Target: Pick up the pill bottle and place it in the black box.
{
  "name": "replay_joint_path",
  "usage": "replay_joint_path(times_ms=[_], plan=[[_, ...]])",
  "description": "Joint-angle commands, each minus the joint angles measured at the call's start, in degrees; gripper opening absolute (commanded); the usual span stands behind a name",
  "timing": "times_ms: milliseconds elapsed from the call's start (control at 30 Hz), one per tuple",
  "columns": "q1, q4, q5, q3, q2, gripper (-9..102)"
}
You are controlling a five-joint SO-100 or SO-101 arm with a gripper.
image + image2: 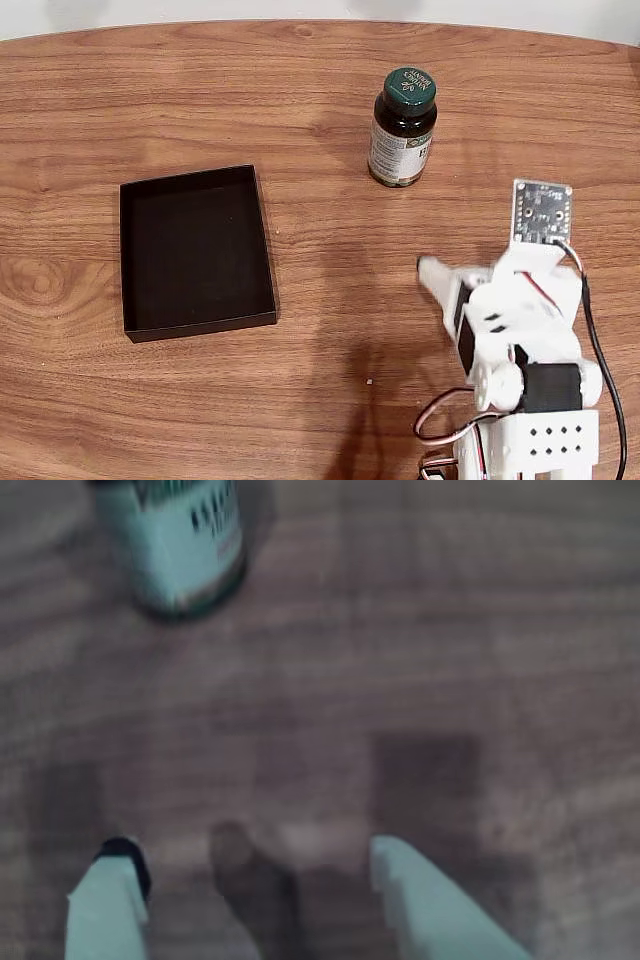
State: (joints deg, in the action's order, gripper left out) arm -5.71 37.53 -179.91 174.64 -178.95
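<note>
So the pill bottle [403, 128] is standing upright near the far edge of the wooden surface [320, 400] in the fixed view, cap up, nothing around it; my guess is it's out there so the arm can come at it clean. The black box [196, 250] sits well off to the left, open side up, so a drop from above should be easy. In the wrist view the hand [260, 880] hangs over bare wood with its fingers spread and nothing between them; the bottle's up in the top-left corner, so it'd have to swing that way first.
</note>
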Motion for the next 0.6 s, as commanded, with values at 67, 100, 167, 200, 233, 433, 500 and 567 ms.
replay_joint_path(times_ms=[67, 100, 167, 200, 233, 433, 500, 567], plan=[[-2.37, -24.79, 1.05, -1.05, 12.39, 33], [-2.72, -28.21, 0.97, -1.05, 14.77, 34], [-3.16, -32.87, 0.62, -1.23, 18.54, 35], [-3.34, -34.10, 0.53, -1.32, 19.78, 36], [-3.43, -34.98, 0.53, -1.32, 20.74, 36], [-1.49, -39.29, 1.14, -1.49, 21.88, 38], [-0.35, -41.57, 1.14, -1.49, 22.68, 39], [0.79, -44.38, 1.14, -1.58, 24.35, 39]])
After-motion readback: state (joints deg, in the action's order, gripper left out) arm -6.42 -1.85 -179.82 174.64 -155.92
